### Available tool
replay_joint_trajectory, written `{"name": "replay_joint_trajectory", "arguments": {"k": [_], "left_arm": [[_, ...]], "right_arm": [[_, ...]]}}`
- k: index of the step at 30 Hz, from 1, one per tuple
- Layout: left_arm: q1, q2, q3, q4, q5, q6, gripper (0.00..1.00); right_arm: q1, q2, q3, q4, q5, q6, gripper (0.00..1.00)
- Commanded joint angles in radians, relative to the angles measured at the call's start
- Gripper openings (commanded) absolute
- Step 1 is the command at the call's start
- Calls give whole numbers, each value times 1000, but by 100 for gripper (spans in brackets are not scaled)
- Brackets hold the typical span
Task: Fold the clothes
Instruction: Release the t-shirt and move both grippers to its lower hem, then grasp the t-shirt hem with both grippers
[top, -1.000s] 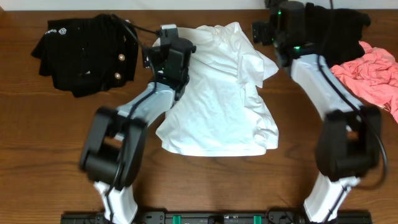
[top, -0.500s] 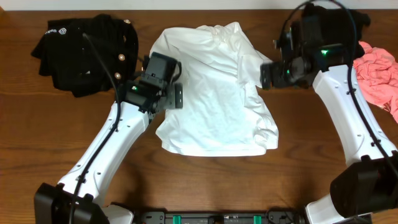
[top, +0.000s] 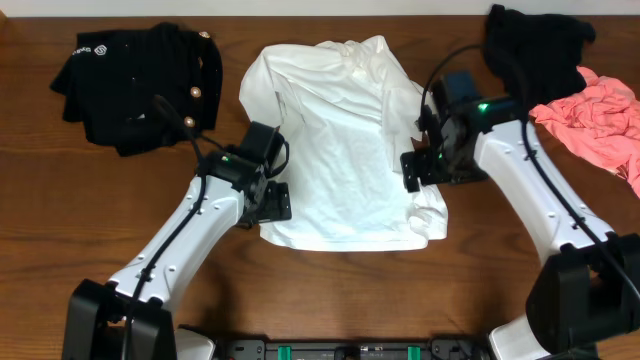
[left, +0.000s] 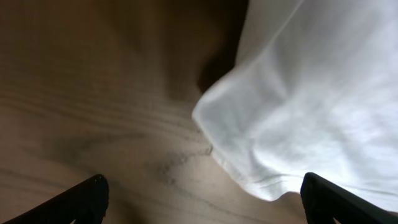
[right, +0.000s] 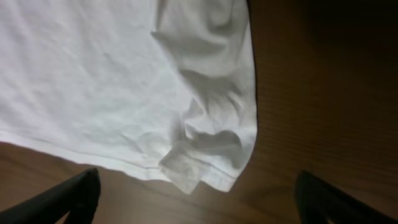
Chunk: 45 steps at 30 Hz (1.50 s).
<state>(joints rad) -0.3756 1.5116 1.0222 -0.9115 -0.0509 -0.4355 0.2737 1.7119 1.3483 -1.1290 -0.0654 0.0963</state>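
At frame centre, the left hand (top: 274, 203) and right hand (top: 412, 170) gape wide and empty over the lower corners of the white T-shirt (top: 340, 150).

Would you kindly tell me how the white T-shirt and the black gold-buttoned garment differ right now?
The white T-shirt lies spread out mid-table; the black gold-buttoned garment sits bunched at the far left corner. The T-shirt shows plain white cloth; the black garment shows gold buttons. Both rest on the wooden table.
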Motion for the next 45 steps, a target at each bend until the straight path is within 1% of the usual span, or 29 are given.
{"name": "replay_joint_trajectory", "arguments": {"k": [1,3,8,12,19,23,27,33,37,41,45], "left_arm": [[1,5,-45,8,23,-39,98],[0,5,-66,10,26,-58,98],[-1,5,-132,58,105,-60,98],[-1,5,-174,92,122,-71,98],[-1,6,-209,122,123,-72,98],[-1,6,-221,147,152,-71,98],[-2,6,-234,182,156,-67,99],[-2,7,-289,310,156,-67,98],[-2,10,-325,381,156,-68,98],[-2,11,-360,449,179,-68,99],[-2,11,-362,457,179,-68,99]], "right_arm": [[25,-3,-51,35,58,23,94],[32,-3,-64,48,58,23,91],[70,-3,-120,87,63,23,86],[102,-2,-158,109,74,39,81],[129,-2,-217,129,111,90,83],[132,-2,-259,134,122,132,82],[132,-2,-294,156,122,136,82],[132,-2,-320,206,123,136,74],[132,-2,-328,231,143,145,70],[132,-1,-330,236,177,158,70],[132,0,-330,249,182,159,69]]}}
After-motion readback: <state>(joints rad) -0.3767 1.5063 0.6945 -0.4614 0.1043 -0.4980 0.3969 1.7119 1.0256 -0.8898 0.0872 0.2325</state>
